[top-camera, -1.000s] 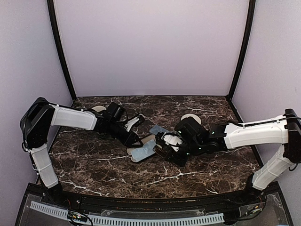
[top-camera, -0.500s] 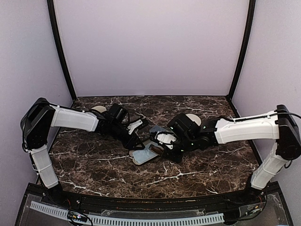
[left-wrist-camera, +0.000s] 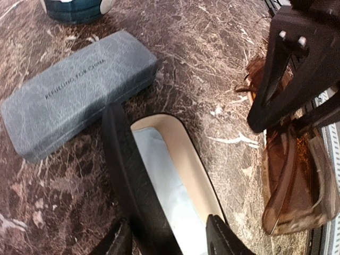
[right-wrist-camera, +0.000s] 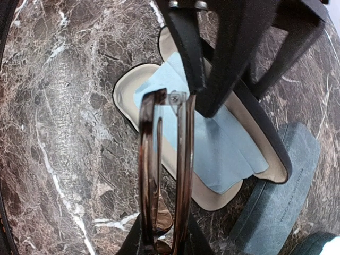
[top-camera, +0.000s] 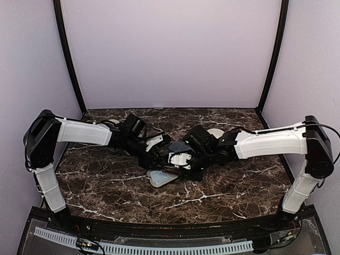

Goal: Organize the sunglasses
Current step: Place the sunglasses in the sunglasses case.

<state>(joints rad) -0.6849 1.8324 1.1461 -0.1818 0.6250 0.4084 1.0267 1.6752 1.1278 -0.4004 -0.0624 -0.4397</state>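
Just above the open black case, the right gripper is clamped on folded brown sunglasses. They are not inside yet. The left gripper sits astride the case lid; I cannot tell if it squeezes. The blue-grey case looks closed. The right wrist view shows the glasses over the blue cloth. From the top, the arms hide most of them.

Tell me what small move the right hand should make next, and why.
Probably lower the right hand a little toward the open black case, so the folded sunglasses it grips settle inside. The case lies open, with a blue cloth in it, and the sunglasses hang over its edge, not yet inside.
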